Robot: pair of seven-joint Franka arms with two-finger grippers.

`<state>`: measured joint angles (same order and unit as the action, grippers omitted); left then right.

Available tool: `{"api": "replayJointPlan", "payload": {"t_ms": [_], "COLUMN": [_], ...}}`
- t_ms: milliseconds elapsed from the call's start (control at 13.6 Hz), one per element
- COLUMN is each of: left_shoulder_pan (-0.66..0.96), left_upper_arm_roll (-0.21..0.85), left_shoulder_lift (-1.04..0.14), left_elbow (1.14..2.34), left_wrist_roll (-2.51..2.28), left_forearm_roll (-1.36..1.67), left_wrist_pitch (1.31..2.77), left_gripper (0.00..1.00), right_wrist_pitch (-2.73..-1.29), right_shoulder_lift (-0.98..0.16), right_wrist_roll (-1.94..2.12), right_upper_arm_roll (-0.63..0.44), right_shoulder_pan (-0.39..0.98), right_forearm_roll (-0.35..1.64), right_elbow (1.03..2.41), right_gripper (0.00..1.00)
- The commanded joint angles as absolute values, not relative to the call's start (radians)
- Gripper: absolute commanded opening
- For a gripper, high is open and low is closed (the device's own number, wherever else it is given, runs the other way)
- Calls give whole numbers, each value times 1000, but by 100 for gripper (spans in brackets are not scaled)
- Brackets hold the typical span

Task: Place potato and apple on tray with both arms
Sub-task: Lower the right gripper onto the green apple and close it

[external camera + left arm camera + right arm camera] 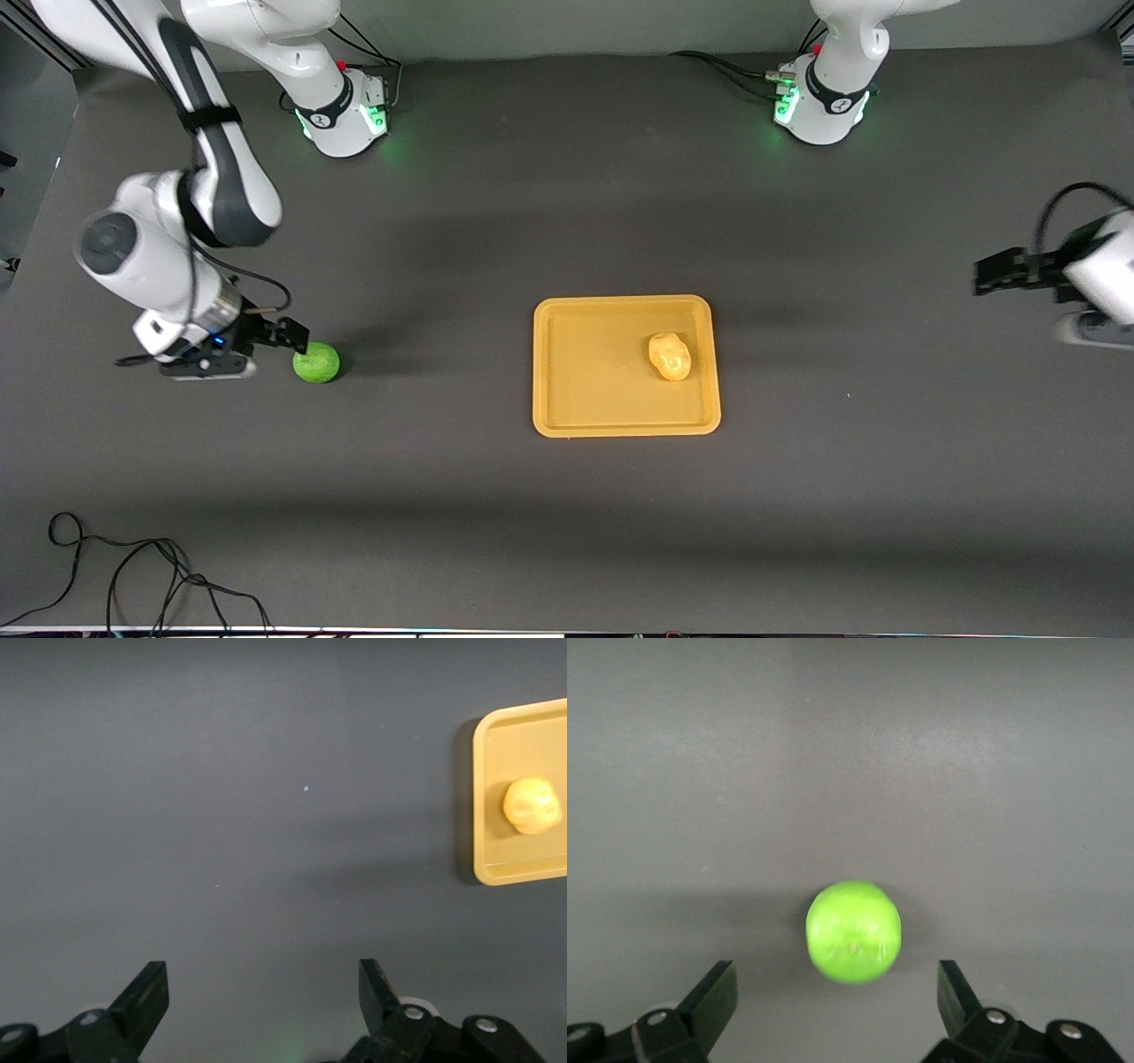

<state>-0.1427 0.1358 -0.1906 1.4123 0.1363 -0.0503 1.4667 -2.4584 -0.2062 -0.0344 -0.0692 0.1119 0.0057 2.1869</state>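
Observation:
The orange-yellow tray [585,390] lies mid-table, and the lumpy yellow potato [670,355] rests on it, on the side toward the left arm's end. On the bare table toward the right arm's end sits the green apple [316,362]. My right gripper [292,341] is still well above the apple and open. In the right wrist view the apple [853,931] lies just ahead of the right gripper [837,983], not between the fingers. My left gripper [985,275] hangs open and empty over the left arm's end of the table. From the left gripper [263,979] the tray [496,850] and potato [532,805] show farther off.
Loose black cables [133,576] lie along the table edge nearest the front camera, toward the right arm's end. The two green-lit arm bases [345,115] [819,106] stand at the edge farthest from that camera. Dark matte table surface surrounds the tray.

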Motion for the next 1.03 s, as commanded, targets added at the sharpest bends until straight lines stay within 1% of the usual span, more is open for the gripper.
{"api": "replayJointPlan", "payload": {"t_ms": [0,221,516,590,664,737,811,885,959], "left_shoulder_pan": [-167,-195,-196,-198,-201,-201,-201,-201,-199], "left_upper_arm_roll": [149,152,149,149,149,149,149,150,149], "left_shoulder_lift": [-169,-153,-152,-150,-143,-141,-141,-141,-141], "left_elbow": [1393,1390,1390,1390,1390,1390,1390,1390,1390], "left_wrist_roll": [164,164,163,163,163,163,163,160,158], "left_forearm_roll": [-28,-17,9,9,9,9,9,11,12], "left_wrist_pitch": [1418,1396,1396,1393,1393,1391,1391,1391,1393], "left_gripper": [96,96,96,95,95,94,94,94,94], "right_wrist_pitch": [-2578,-2666,-2658,-2643,-2622,-2605,-2588,-2544,-2461], "right_shoulder_lift": [-314,-385,-402,-403,-402,-396,-378,-333,-277], "right_wrist_roll": [-15,-15,-14,-9,21,40,40,35,43], "right_upper_arm_roll": [-74,-72,-72,-72,-72,-72,-74,-75,-77], "right_shoulder_pan": [112,112,112,112,109,104,104,107,107], "right_forearm_roll": [9,9,9,9,9,9,11,11,11], "right_elbow": [2178,2206,2220,2220,2217,2212,2207,2197,2172], "right_gripper": [100,100,99,79,56,45,44,44,44]}}
